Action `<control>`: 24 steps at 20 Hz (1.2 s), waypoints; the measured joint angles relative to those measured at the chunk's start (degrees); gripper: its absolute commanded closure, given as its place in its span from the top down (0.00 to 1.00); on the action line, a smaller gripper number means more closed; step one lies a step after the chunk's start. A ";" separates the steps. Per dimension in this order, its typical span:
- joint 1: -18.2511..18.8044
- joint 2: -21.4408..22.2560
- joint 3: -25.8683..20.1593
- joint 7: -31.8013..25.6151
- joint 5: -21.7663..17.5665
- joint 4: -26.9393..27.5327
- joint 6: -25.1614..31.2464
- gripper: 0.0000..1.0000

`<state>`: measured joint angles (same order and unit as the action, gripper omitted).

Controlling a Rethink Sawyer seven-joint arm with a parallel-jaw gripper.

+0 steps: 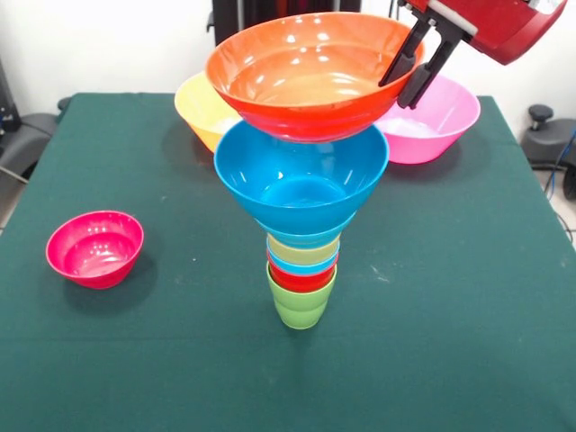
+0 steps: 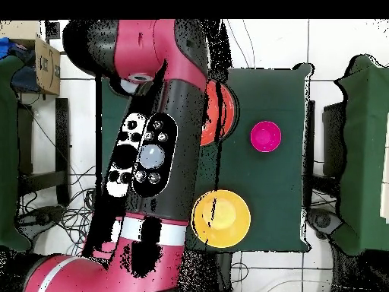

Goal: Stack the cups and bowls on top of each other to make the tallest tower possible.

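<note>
In the middle of the front view the tower is standing on the green table. A lime green cup is forming its base, and above it narrow bands of red, light blue and pale yellow-green are showing. Over them a blue bowl is sitting, and a wide red-orange bowl is held in the air above it.

The gripper is coming in from the upper right of the frame. Its two dark fingers are standing on either side of the right rim of the red-orange bowl, one inside and one outside. They are pinching the rim.

The held bowl is looking shifted a little to the right of the column under it. If the fingers are opening unevenly or dragging the rim sideways as the bowl is set down, I think the whole tower could tip, because the base is so narrow.

Three bowls are waiting on the table: a yellow-orange bowl at the upper left behind the tower, a pink bowl at the upper right, and a small magenta bowl at the left. In the overhead view the arm is hiding most of the tower.
</note>
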<state>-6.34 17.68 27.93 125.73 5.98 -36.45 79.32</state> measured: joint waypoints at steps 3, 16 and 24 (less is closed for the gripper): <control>0.00 -0.07 0.00 0.00 0.00 0.00 -0.37 0.00; 0.00 -0.07 0.00 0.00 0.00 0.00 -3.74 0.00; 0.00 -0.07 0.00 0.00 0.00 0.00 -5.07 0.00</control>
<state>-6.34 17.61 27.93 125.73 5.98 -36.45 74.24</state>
